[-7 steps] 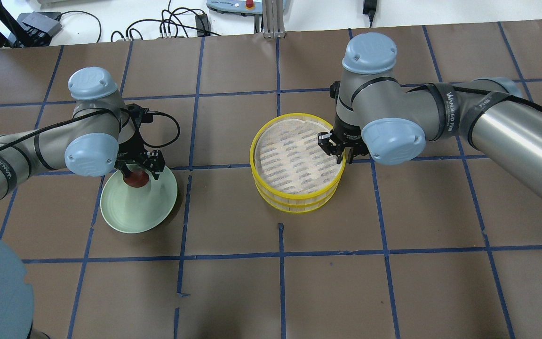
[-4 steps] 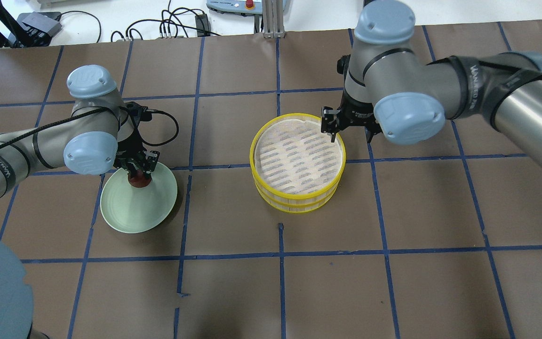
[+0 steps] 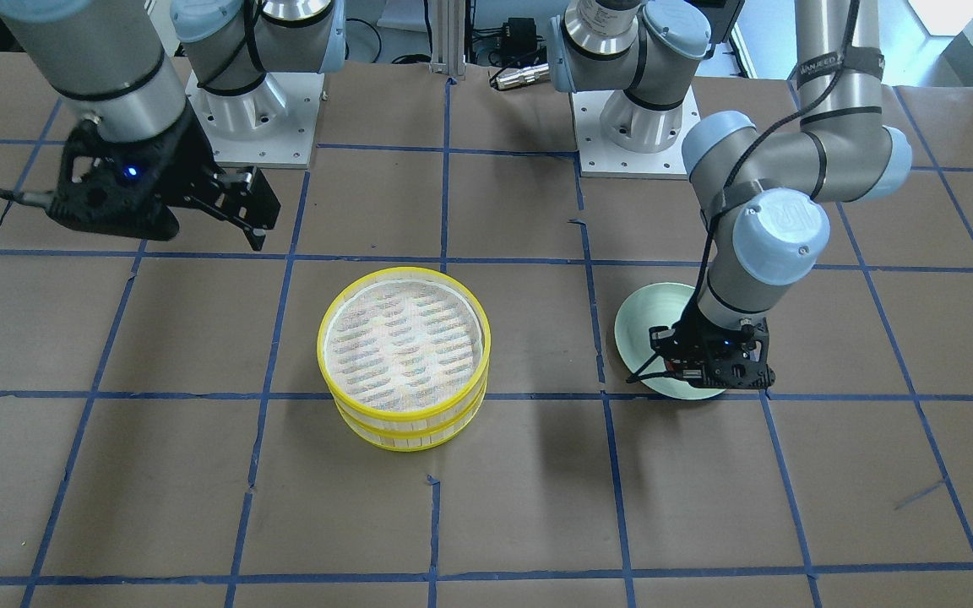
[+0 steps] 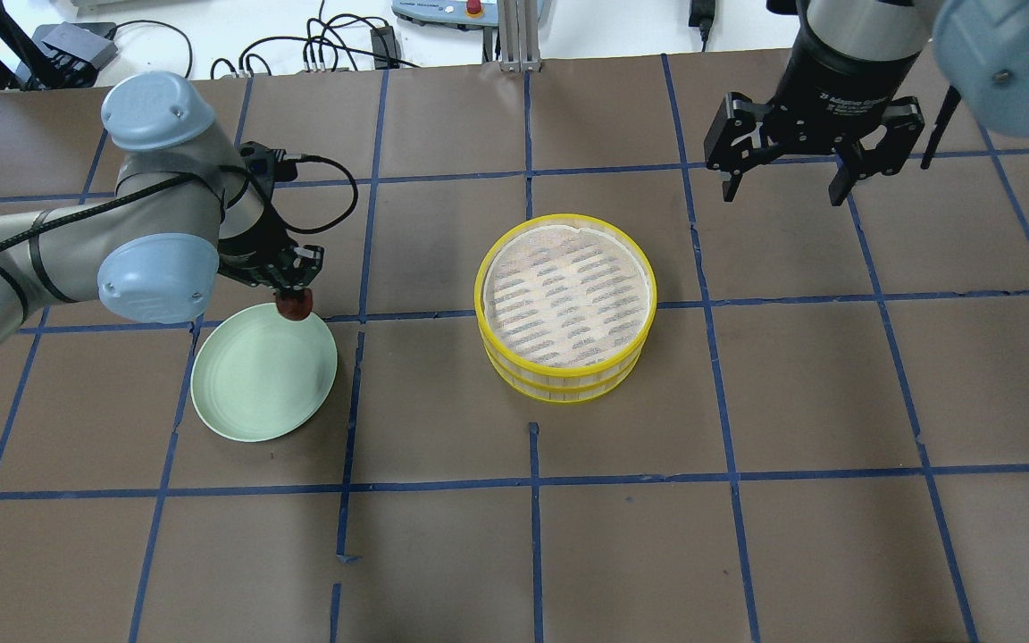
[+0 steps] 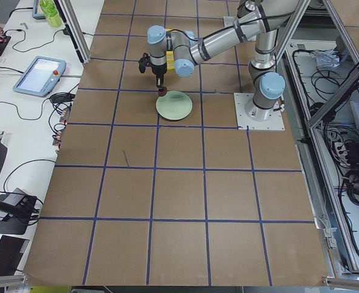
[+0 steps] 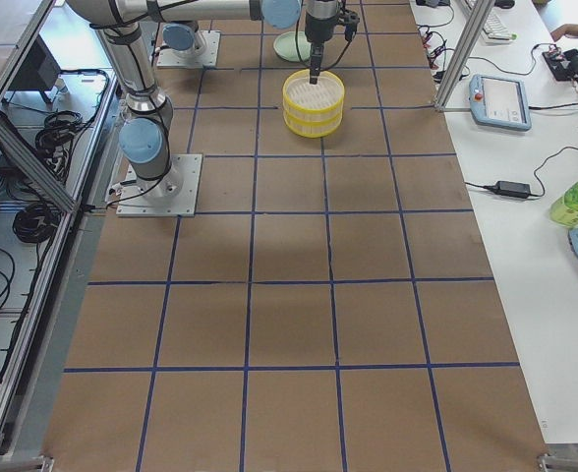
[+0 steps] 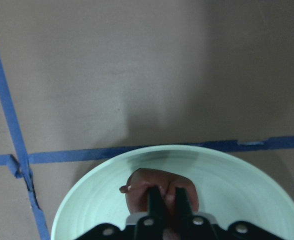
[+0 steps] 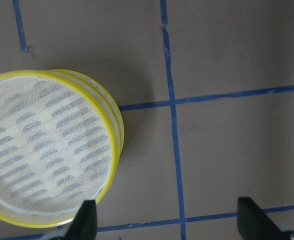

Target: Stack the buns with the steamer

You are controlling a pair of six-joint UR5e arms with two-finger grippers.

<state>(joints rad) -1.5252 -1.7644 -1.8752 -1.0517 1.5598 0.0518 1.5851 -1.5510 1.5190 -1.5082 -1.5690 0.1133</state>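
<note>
The reddish-brown bun (image 4: 294, 306) is pinched between my left gripper's (image 4: 293, 296) fingers, lifted over the far rim of the pale green plate (image 4: 255, 393). The left wrist view shows the bun (image 7: 139, 187) in the shut gripper (image 7: 168, 197) above the plate (image 7: 237, 175). The yellow two-tier steamer (image 4: 559, 386) stands mid-table with a patterned cloth on top. My right gripper (image 4: 784, 186) is wide open and empty, high up, beyond and to the right of the steamer (image 8: 118, 135). The whitish bun is out of view.
Brown paper with blue tape squares covers the table (image 4: 532, 536). Cables and boxes (image 4: 318, 49) lie past the far edge. In the front-facing view the arm bases (image 3: 250, 110) are behind the steamer (image 3: 402, 422).
My left gripper shut on the reddish-brown bun and lifted it off the plate toward its far rim. My right gripper left the steamer's rim, rose and moved far right, opening wide.
</note>
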